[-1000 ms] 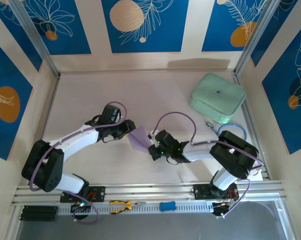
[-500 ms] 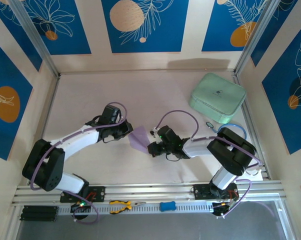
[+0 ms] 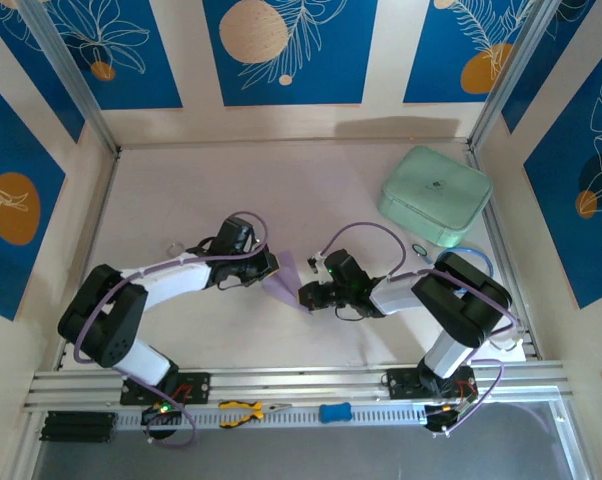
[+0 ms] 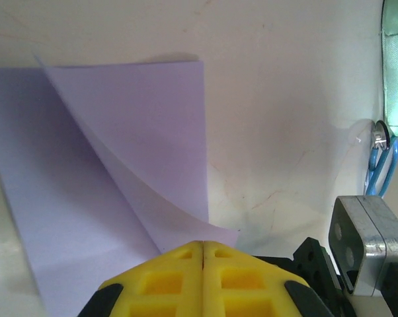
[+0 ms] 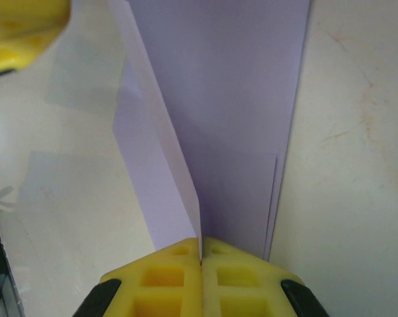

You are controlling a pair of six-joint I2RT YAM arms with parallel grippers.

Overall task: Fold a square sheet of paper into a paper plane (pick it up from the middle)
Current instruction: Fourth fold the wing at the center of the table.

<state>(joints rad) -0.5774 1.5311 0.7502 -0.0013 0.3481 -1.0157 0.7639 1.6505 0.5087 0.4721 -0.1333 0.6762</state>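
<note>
The square sheet of paper [image 3: 284, 282], pale lavender and folded with a raised flap, lies at mid-table between both grippers. My left gripper [image 3: 270, 270] is at its left edge. In the left wrist view the yellow fingertips [image 4: 203, 243] are pressed together, and the sheet's [image 4: 119, 132] curled flap runs in under them. My right gripper [image 3: 305, 296] is at the sheet's right end. In the right wrist view its jaws [image 5: 200, 241] are shut on the upright flap of the sheet [image 5: 238, 99]. A left finger [image 5: 20, 30] shows at the top left there.
A mint-green rounded case [image 3: 434, 195] sits at the back right, its edge [image 4: 397, 66] in the left wrist view. A blue ring [image 3: 464, 262] lies in front of it. Yellow pliers [image 3: 246, 409] and a blue tool [image 3: 334, 411] rest on the front rail.
My left gripper has moved right onto the sheet's edge and closed. The right gripper has stayed shut on the sheet, shifting slightly back. The sheet now looks narrower between them.
</note>
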